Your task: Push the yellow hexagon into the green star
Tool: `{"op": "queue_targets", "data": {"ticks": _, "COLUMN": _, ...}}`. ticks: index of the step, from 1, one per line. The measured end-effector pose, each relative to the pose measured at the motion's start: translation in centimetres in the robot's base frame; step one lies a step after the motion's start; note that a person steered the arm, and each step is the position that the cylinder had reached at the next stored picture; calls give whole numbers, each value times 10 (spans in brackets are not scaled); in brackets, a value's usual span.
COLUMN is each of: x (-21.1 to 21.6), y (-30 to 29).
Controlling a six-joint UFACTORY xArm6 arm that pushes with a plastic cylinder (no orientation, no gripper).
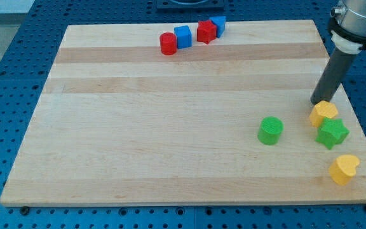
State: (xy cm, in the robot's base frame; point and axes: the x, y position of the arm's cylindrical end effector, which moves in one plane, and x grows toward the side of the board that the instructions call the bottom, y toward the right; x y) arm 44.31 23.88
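Over at view's right edge: my tip [314,102] sits touching top-left of yellow hexagon [323,113]. No pincer, just bare rod. Green star [332,133] right below hexagon, practically touching, so push goes down-right.

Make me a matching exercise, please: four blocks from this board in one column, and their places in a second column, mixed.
Blocks:
1. yellow hexagon
2. green star
3. green cylinder
4. yellow heart

Places:
A. nearest the view's bottom, at the right
B. alone, to the view's left of the star
C. directly under my tip
D. between the two yellow blocks

Pairs: 1-C, 2-D, 3-B, 4-A
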Motion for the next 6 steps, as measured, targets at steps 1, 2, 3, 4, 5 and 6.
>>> {"op": "queue_targets", "data": {"ticks": 1, "x": 6, "y": 0}}
{"op": "queue_targets", "data": {"ticks": 2, "x": 9, "y": 0}}
{"op": "queue_targets", "data": {"ticks": 3, "x": 12, "y": 0}}
{"op": "queue_targets", "data": {"ticks": 4, "x": 15, "y": 0}}
{"op": "queue_targets", "data": {"ticks": 5, "x": 18, "y": 0}}
{"op": "queue_targets", "data": {"ticks": 6, "x": 19, "y": 0}}
